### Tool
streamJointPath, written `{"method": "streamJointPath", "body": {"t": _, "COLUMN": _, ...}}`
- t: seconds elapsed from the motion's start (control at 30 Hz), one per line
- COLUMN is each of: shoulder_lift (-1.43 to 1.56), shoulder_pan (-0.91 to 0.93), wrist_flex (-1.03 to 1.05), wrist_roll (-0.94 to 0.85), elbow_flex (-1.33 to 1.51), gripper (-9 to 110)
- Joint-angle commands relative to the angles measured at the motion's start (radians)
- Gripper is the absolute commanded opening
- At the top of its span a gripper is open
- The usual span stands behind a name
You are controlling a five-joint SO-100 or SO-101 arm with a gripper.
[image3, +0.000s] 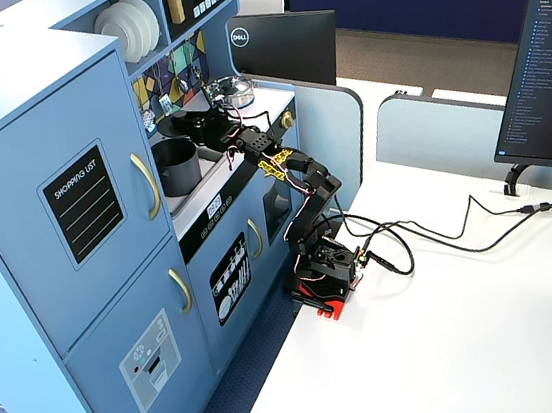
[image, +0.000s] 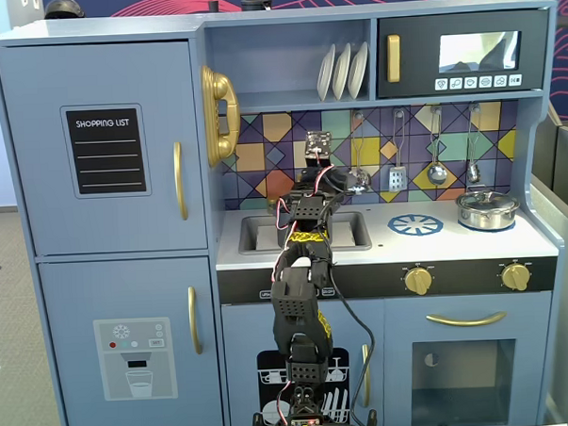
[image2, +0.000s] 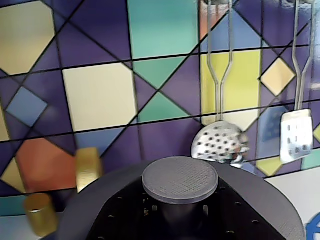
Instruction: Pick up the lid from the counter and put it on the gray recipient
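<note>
The dark gray lid [image2: 260, 200] fills the bottom of the wrist view, its round knob [image2: 180, 180] facing the camera. It is lifted off the counter in front of the tiled backsplash. In a fixed view the lid [image3: 185, 120] hangs just above and behind the tall gray pot [image3: 178, 166], which stands at the sink end of the counter. My gripper [image3: 202, 125] is shut on the lid; its black fingers show below the knob in the wrist view. In the front fixed view the gripper [image: 318, 169] is raised over the sink, and I cannot make out the gray pot.
A shiny silver pot [image: 487, 209] with its own lid sits on the right burner. A skimmer [image2: 220, 145] and a spatula [image2: 296, 135] hang on the backsplash close by. Gold tap handles [image2: 87, 167] stand at left. The sink [image: 257, 235] lies below the arm.
</note>
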Motion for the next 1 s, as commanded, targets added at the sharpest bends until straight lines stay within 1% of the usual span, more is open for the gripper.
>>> {"method": "streamJointPath", "body": {"t": 0.0, "shoulder_lift": 0.02, "shoulder_pan": -0.054, "wrist_flex": -0.002, "wrist_roll": -0.009, "elbow_flex": -0.06, "gripper": 0}}
{"method": "streamJointPath", "body": {"t": 0.27, "shoulder_lift": 0.049, "shoulder_pan": -0.11, "wrist_flex": -0.015, "wrist_roll": -0.026, "elbow_flex": 0.031, "gripper": 0}}
{"method": "streamJointPath", "body": {"t": 0.63, "shoulder_lift": 0.069, "shoulder_pan": -0.133, "wrist_flex": -0.032, "wrist_roll": -0.038, "elbow_flex": 0.101, "gripper": 0}}
{"method": "streamJointPath", "body": {"t": 0.97, "shoulder_lift": 0.13, "shoulder_pan": -0.135, "wrist_flex": -0.002, "wrist_roll": -0.055, "elbow_flex": 0.153, "gripper": 0}}
